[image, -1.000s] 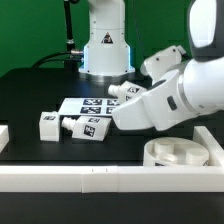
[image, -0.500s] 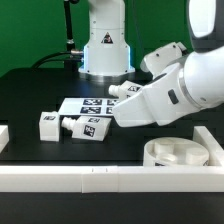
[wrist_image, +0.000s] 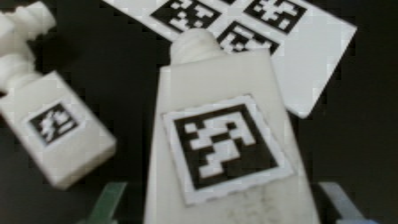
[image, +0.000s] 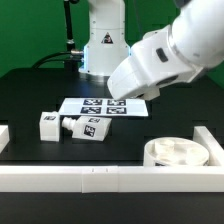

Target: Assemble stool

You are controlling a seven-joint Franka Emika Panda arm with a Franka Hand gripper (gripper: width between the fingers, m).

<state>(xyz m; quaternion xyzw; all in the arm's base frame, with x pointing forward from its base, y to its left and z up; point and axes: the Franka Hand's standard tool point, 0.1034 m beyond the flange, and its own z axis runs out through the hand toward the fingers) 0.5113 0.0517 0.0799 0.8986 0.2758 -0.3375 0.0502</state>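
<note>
I saw the matte black bench (image: 30,95) carrying the thick round white plastic seat (image: 172,152) at the exterior view's right. The flat marker board (image: 105,106) lay near two blocky tagged legs (image: 50,124) (image: 88,127). A third leg (wrist_image: 222,130) sat between the pincer (wrist_image: 224,205) fingers (wrist_image: 112,200); they clamped it.

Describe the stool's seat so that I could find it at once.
Follow the long white border rail along the black table's near edge toward the exterior view's right. In the corner there lies the thick round white plastic seat. Unlike the two blocky white legs at the exterior view's left, it is circular, with sockets on top.
</note>
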